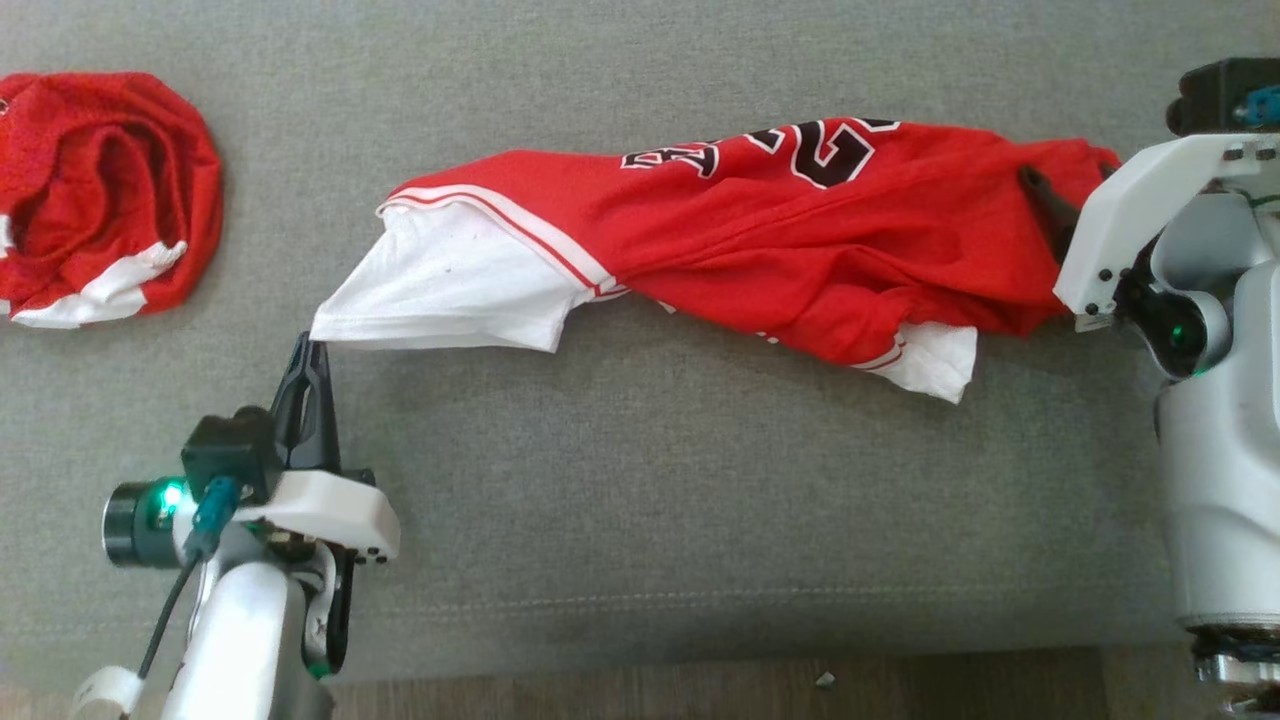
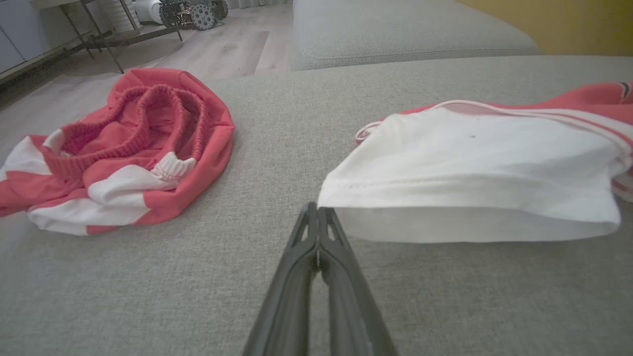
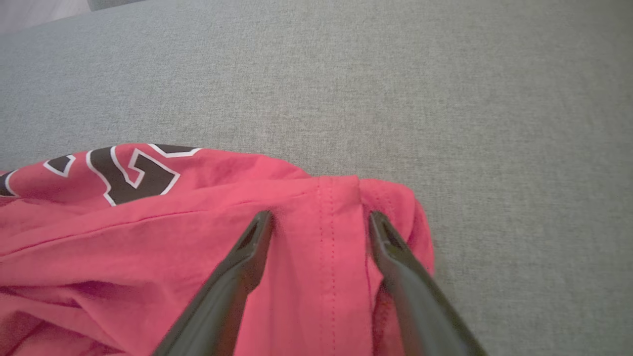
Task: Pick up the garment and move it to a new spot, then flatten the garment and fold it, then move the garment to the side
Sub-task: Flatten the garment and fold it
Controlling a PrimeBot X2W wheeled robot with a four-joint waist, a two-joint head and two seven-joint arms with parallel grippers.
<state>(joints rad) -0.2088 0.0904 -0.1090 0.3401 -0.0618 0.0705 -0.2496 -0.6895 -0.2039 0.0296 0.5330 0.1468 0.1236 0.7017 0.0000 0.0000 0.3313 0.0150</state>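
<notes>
Looks like the flattening step, and early in it. Stretched sideways across the grey woven upholstered cushion [image 1: 640,520]: the red fabric jersey with black white-edged numerals [image 1: 800,240], drawn into 1 long rumpled band rather than spread flat, chest print creased and half hidden in folds.

At its left end, the white cloth panel edged with red-and-white striped trim [image 1: 450,290], raised off the cushion with shadow beneath. Left jaws clenched, pinching the very corner of that panel at their tips; clearest from the left wrist, where the corner [image 2: 321,197] meets the closed tips. Right jaws released and spread wide, straddling the stitched red seam [image 3: 336,237] at the jersey's right end, against the cloth but not closed on it.

Well apart, at the cushion's far left: a crumpled red-and-white garment with a ribbed waistband [image 1: 100,190], untouched by either arm.

Judged from the layout: pick-up and move to a new spot probably done, with the jersey lying mid-cushion. Left to do: a grip on the right end, a pull between the 2 ends to take out the bunching, smoothing of the body, then the fold itself and the final shift to the side. Roughly the 1st third behind, no fold made yet.
</notes>
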